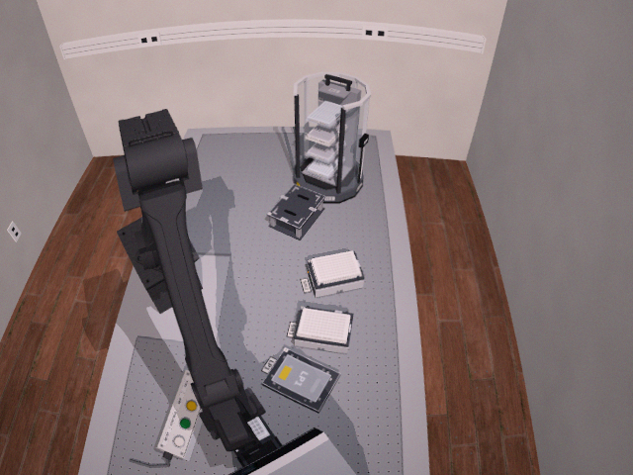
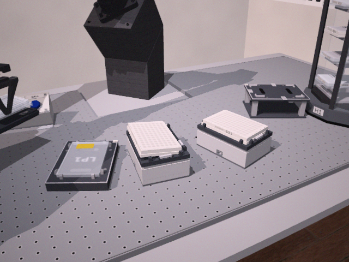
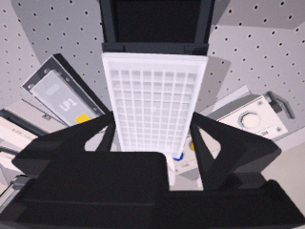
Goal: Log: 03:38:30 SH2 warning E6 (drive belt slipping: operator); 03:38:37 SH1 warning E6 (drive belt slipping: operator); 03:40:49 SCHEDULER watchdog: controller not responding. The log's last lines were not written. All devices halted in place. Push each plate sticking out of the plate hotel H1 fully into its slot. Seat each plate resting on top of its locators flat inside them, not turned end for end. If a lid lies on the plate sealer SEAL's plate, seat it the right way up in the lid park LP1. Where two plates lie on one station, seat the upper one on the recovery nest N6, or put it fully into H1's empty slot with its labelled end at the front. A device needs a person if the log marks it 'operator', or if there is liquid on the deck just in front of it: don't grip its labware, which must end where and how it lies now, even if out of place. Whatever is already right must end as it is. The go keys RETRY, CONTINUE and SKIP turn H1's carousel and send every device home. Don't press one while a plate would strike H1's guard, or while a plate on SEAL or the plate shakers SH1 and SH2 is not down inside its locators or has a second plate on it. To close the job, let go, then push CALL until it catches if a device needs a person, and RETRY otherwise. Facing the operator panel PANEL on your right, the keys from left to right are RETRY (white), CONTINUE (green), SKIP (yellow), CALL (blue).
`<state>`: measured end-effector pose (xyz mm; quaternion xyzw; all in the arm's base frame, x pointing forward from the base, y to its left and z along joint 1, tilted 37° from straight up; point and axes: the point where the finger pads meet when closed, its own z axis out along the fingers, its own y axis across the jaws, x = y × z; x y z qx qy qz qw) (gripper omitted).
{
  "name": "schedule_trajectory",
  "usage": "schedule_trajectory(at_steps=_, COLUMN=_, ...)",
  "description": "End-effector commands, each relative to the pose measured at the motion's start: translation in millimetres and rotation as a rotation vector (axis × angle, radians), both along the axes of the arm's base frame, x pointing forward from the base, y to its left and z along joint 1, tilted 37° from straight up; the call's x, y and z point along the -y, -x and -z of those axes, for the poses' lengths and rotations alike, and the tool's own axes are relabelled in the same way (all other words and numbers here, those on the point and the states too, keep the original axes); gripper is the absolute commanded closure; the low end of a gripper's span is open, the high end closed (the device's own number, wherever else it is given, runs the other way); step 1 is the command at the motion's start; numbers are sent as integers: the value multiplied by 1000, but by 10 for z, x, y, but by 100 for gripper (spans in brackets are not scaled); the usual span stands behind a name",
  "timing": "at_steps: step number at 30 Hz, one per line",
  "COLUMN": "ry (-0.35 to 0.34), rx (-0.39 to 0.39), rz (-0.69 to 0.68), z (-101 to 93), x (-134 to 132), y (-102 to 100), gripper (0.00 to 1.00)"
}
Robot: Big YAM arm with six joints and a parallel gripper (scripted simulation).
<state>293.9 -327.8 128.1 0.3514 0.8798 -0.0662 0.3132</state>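
My gripper [image 3: 152, 114] is shut on the white welled plate [image 3: 154, 86] [image 1: 258, 427] [image 2: 13, 105] at the sealer SEAL [image 1: 296, 456], a finger on each long side. How the plate meets its locators is hidden. A clear lid [image 1: 307, 379] [image 2: 81, 162] lies in the lid park LP1 [image 1: 266, 384] [image 2: 76, 186]. On the shaker nearer LP1, a white plate [image 1: 323, 325] [image 2: 155, 136] lies tilted over its locators. The other shaker's plate [image 1: 335, 267] [image 2: 235, 124] also looks slightly raised. The nest N6 [image 1: 295, 203] [image 2: 276, 91] is bare. The hotel H1 [image 1: 329, 198] [image 2: 318, 111] holds several plates; their depth is unclear.
The panel [image 1: 171, 427] stands beside the arm. Its CALL key [image 2: 35, 104] is blue. The arm's forearm [image 1: 173, 245] reaches across the near left side. H1's clear guard and dark posts stand at the far end behind N6.
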Motion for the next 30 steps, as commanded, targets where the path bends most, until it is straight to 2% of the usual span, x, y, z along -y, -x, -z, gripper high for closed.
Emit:
schedule_trajectory(at_steps=1, ry=18, rx=17, rz=3, z=-68, x=65, y=-70, gripper=16)
schedule_trajectory(at_steps=30, ry=11, rx=12, rz=-1, z=12, x=43, y=-85, gripper=16)
